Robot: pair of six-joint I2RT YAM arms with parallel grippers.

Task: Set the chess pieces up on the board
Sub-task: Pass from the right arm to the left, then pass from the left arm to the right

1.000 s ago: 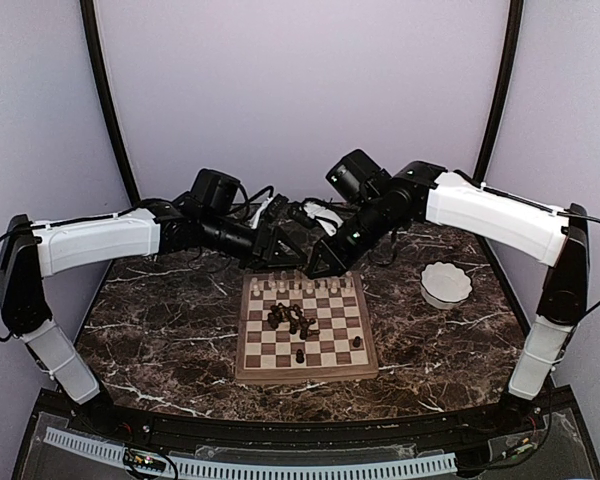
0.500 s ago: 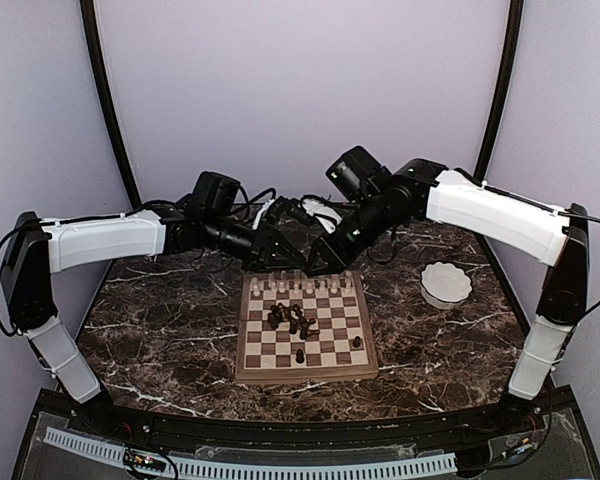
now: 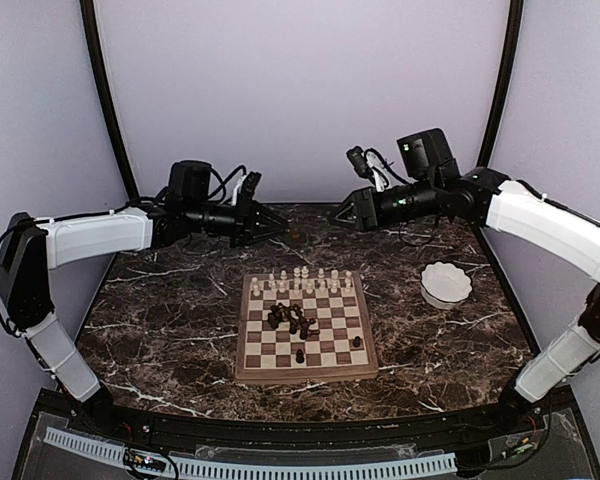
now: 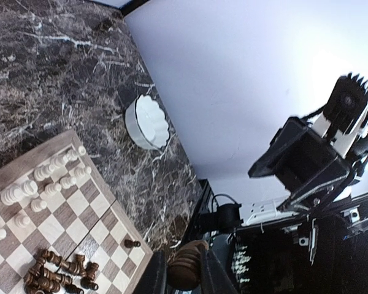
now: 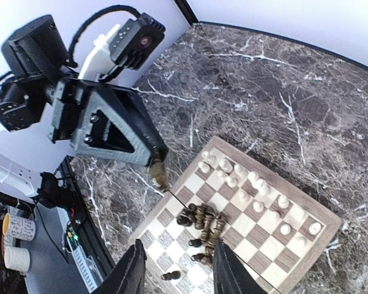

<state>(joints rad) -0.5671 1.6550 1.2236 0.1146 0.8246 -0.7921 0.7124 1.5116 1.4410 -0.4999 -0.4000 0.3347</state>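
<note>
The board (image 3: pixel 305 375) lies mid-table with cream chess pieces (image 3: pixel 305 281) standing along its two far rows. A heap of dark pieces (image 3: pixel 292 320) lies at its middle, and two dark ones (image 3: pixel 300 355) stand nearer me. My left gripper (image 3: pixel 283 226) hovers behind the board's far left corner. In the left wrist view this gripper (image 4: pixel 187 263) is shut on a dark brown piece (image 4: pixel 185 274). My right gripper (image 3: pixel 342 212) hangs behind the far right side. Its jaws (image 5: pixel 175 269) are open and empty, and the held piece (image 5: pixel 158 171) shows beyond them.
A white scalloped bowl (image 3: pixel 446 284) sits on the dark marble table right of the board, also in the left wrist view (image 4: pixel 146 122). Purple walls close the back and sides. Both arm bases stand at the near edge.
The two grippers met over the board's far edge and have since pulled apart and risen. The left jaws closed on a dark piece and the right jaws opened.
</note>
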